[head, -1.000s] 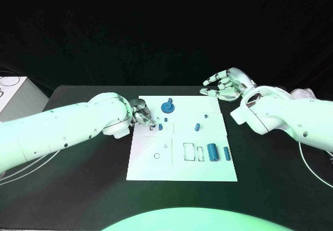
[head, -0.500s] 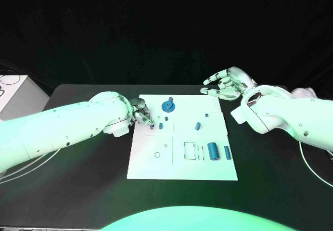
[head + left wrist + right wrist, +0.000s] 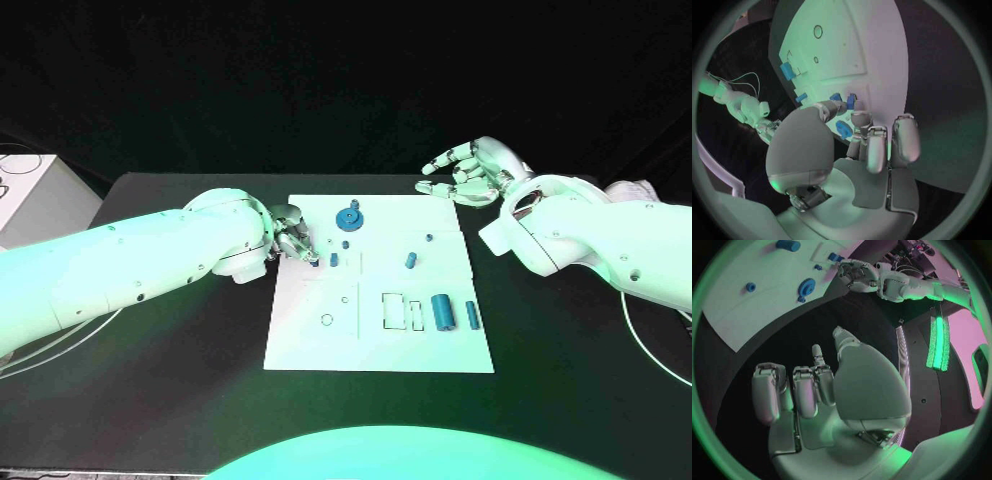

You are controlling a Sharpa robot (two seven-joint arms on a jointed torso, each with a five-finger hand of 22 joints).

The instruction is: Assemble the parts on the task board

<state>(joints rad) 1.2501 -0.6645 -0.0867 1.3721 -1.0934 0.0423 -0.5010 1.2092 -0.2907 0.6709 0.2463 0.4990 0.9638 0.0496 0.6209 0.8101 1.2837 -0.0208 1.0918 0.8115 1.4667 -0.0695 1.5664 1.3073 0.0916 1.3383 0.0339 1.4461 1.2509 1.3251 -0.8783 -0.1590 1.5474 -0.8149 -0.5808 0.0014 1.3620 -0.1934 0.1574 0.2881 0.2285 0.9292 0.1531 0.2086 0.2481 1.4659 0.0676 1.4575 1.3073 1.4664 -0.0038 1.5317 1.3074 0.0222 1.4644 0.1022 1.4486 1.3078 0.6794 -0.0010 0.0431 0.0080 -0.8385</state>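
Observation:
The white task board (image 3: 378, 345) lies mid-table. My left hand (image 3: 294, 240) hangs over its left edge with fingers curled in. Its fingertips (image 3: 859, 117) sit just beside a small upright blue part (image 3: 333, 260) (image 3: 851, 101); I cannot see whether they touch it. A round blue part (image 3: 349, 221) (image 3: 842, 129) stands farther back. An oblong blue part (image 3: 410, 263), a thick cylinder (image 3: 443, 313) and a slim one (image 3: 470, 318) lie to the right. My right hand (image 3: 469, 170) (image 3: 817, 390) hovers past the board's far right corner, fingers spread and holding nothing.
A white box (image 3: 36, 200) stands at the table's left edge. A thin cable (image 3: 642, 335) runs along the right side under my right arm. Black table (image 3: 173, 350) surrounds the board.
My left hand's fingertips have barely moved at the board's left edge. The right hand and the parts have stayed where they were.

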